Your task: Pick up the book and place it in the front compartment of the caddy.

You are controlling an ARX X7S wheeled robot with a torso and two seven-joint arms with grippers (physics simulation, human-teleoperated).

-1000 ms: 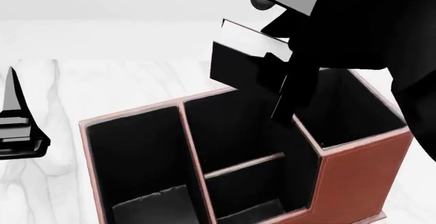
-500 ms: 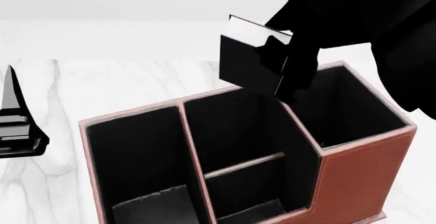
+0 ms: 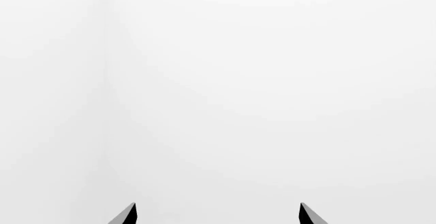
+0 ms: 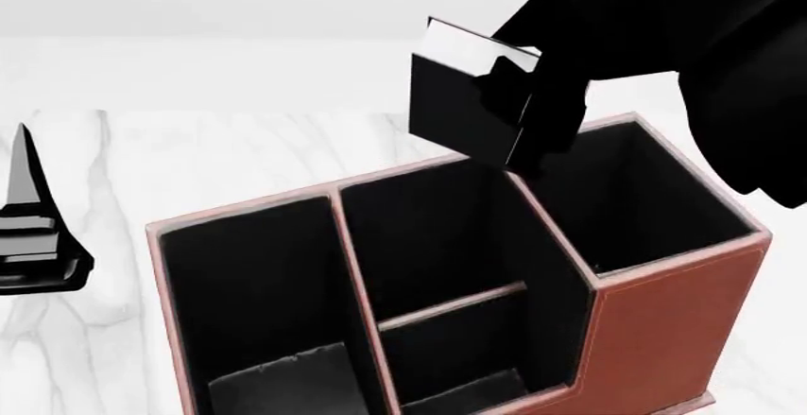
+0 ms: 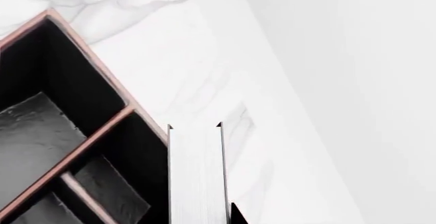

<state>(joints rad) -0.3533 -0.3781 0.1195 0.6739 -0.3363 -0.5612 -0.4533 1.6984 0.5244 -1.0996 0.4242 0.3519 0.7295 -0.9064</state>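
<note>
The black book (image 4: 464,103), white page edges up, hangs tilted in the air with my right gripper (image 4: 536,122) shut on it. It hovers just above the far rim of the red-brown caddy (image 4: 668,311), over the back edge of the front compartment (image 4: 429,245), and does not touch it. In the right wrist view the book's white page edge (image 5: 197,178) runs between the jaws of the right gripper (image 5: 199,216), with the caddy's rim (image 5: 102,71) and black cells beside it. My left gripper (image 4: 28,235) stays at the left, open and empty, as the left wrist view (image 3: 218,216) shows.
The caddy stands on a white marble table (image 4: 227,160). A low divider bar (image 4: 455,306) splits the middle column, with a shallower cell nearer me. A wide cell (image 4: 246,283) lies at the left and a tall end cell (image 4: 643,202) at the right.
My right gripper has carried the book a little up and to the right, over the caddy's far rim. The left arm and the caddy have not moved.
</note>
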